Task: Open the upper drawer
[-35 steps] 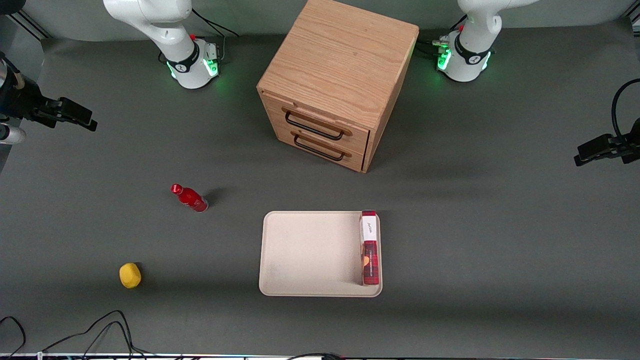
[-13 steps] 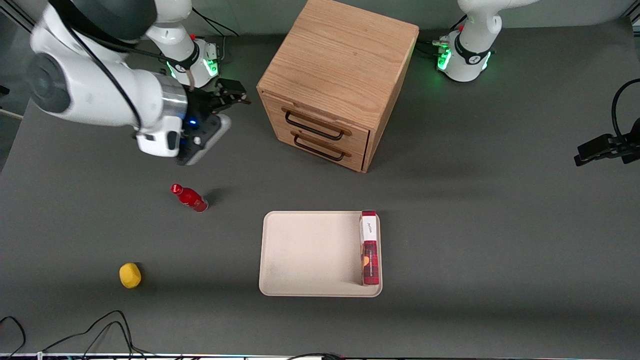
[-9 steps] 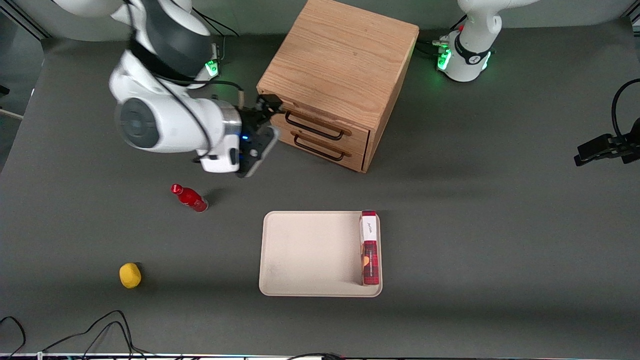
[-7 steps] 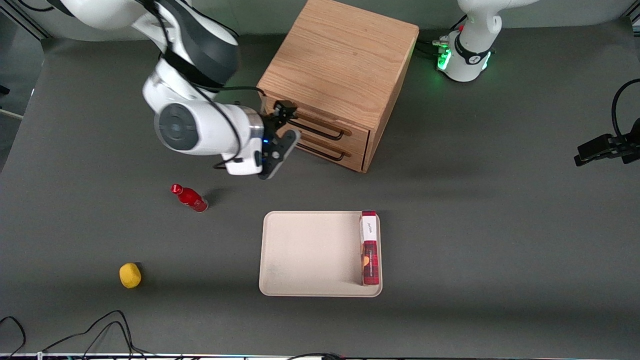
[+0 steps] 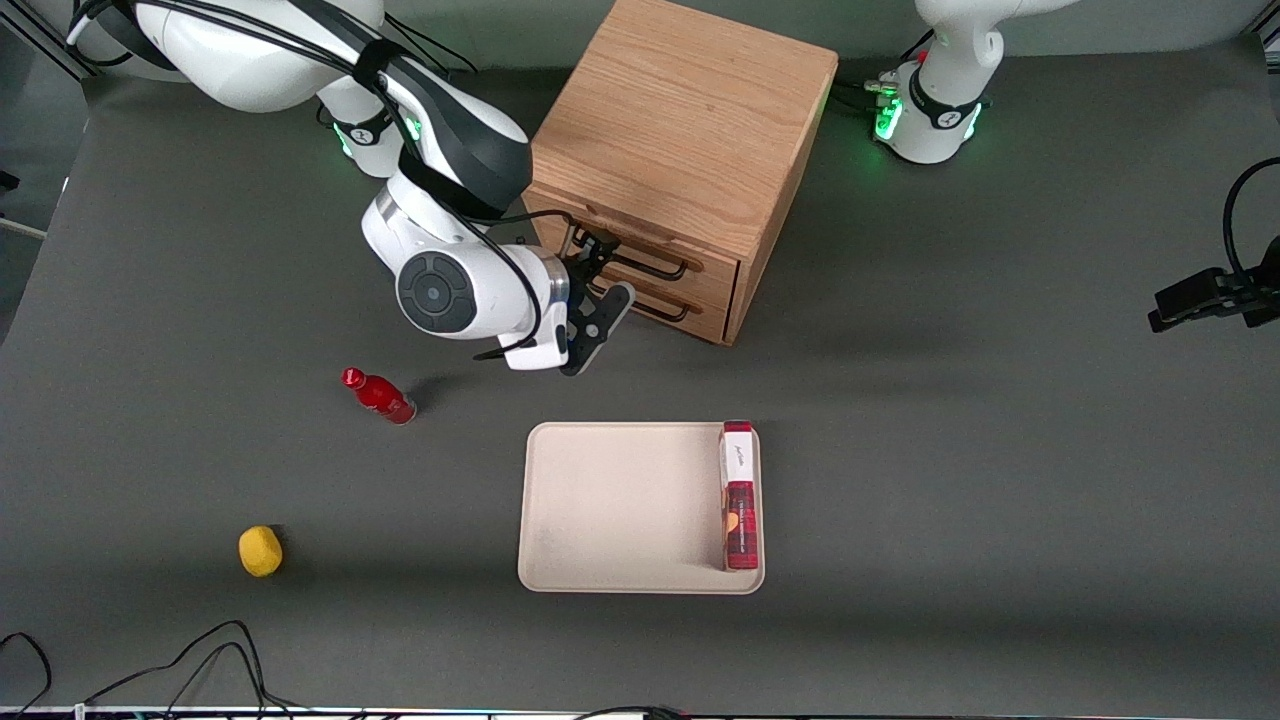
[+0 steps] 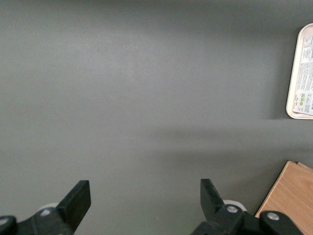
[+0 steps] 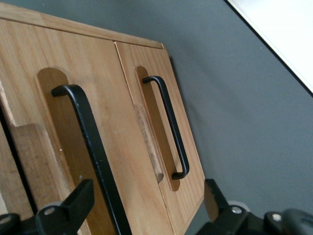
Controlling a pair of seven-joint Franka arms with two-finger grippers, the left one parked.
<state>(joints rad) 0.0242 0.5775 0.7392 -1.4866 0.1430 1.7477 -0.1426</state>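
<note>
My gripper (image 5: 597,262) is right in front of the wood cabinet (image 5: 690,110), up close to the drawer fronts. My fingers (image 7: 68,208) are spread wide, holding nothing. From my wrist cam I see both finger tips, w/ a big gap between them.

The upper drawer (image 5: 640,240) is just ahead of my gripper. It's shut, flat w/ the cabinet front. Its thin black handle (image 7: 93,147) runs down into the gap between my fingers, nearer to one finger than the other. Can't tell if a finger touches it yet.

The lower drawer (image 5: 655,300) sits right under the upper one, also shut. Its black handle (image 7: 168,125) is a bit off to the side of my gripper, not between my fingers.

Other stuff on the gray table (image 5: 1000,450), all nearer the front cam than my gripper:
- a cream tray (image 5: 610,510), near, w/ a red and white box (image 5: 739,497) standing on its edge, along the rim toward the parked arm's end
- a small red bottle (image 5: 380,396), near my arm, standing upright
- a yellow lemon-like thing (image 5: 260,551), well apart from me
</note>
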